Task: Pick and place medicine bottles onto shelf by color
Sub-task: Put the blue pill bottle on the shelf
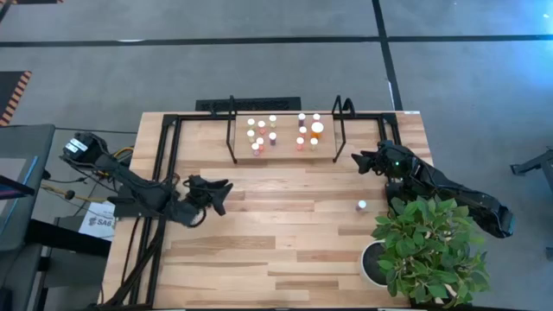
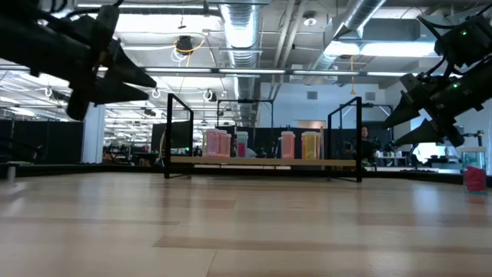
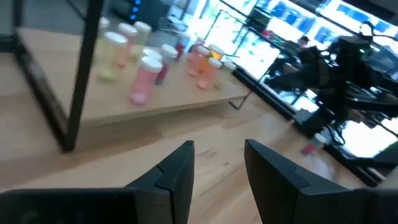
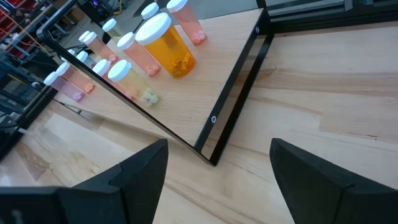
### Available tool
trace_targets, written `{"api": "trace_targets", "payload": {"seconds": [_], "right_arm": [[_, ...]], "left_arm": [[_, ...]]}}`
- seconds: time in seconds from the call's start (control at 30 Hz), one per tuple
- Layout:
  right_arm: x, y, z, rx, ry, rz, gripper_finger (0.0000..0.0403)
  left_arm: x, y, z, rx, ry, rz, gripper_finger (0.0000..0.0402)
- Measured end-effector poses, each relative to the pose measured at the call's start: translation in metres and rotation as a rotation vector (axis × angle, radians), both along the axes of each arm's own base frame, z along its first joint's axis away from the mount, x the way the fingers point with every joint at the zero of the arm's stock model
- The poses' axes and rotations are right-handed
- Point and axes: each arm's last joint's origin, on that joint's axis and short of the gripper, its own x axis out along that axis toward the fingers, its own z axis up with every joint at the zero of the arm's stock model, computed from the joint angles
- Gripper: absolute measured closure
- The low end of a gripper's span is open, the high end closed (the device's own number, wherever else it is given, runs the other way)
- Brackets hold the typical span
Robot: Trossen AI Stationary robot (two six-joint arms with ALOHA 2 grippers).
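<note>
Right gripper hangs above the table just off the right end of the shelf, fingers spread wide with nothing between them — the right wrist view shows bare plank between its 2 dark fingers. Left gripper hovers over the table in front of the shelf's left end, jaws narrowly parted and empty; the left wrist view shows open wood in the gap.

Most of the medicine bottles stand on the shelf board between the 2 upright black hoops, in 2 loose clusters: pink and pale bodies to the left, orange and pink to the right, including the larger-capped orange bottle. 1 loose bottle remains upright on the tabletop, well apart from the shelf, just beside the leaves of the potted plant and nearer the right arm. In the low view its body reads pink.

Handling judgement: these bottles look light, rigid plastic, smooth-sided and narrow-based — easy to tip on a glancing touch and prone to slip under a weak pinch. Best hold appears to be across the body just below the white cap, jaws descending from above. Foliage close by leaves limited clearance on that side.
</note>
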Motion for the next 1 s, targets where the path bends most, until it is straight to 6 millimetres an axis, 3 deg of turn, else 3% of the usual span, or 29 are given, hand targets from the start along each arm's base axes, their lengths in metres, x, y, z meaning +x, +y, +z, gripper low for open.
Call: {"api": "trace_targets", "payload": {"seconds": [0.23, 0.47, 0.77, 1.0], "right_arm": [[0.000, 0.000, 0.000, 0.000, 0.000, 0.000, 0.0097], [0.000, 0.000, 0.000, 0.000, 0.000, 0.000, 0.0097], [0.000, 0.000, 0.000, 0.000, 0.000, 0.000, 0.0097], [0.000, 0.000, 0.000, 0.000, 0.000, 0.000, 0.0097]], "left_arm": [[0.006, 0.036, 0.002, 0.147, -0.010, -0.134, 0.0273], [-0.016, 0.081, -0.009, 0.042, -0.098, -0.242, 0.0273], [-0.036, 0.098, 0.003, 0.126, -0.136, -0.197, 0.0273], [-0.052, 0.100, 0.010, 0.157, -0.146, -0.149, 0.0274]]}}
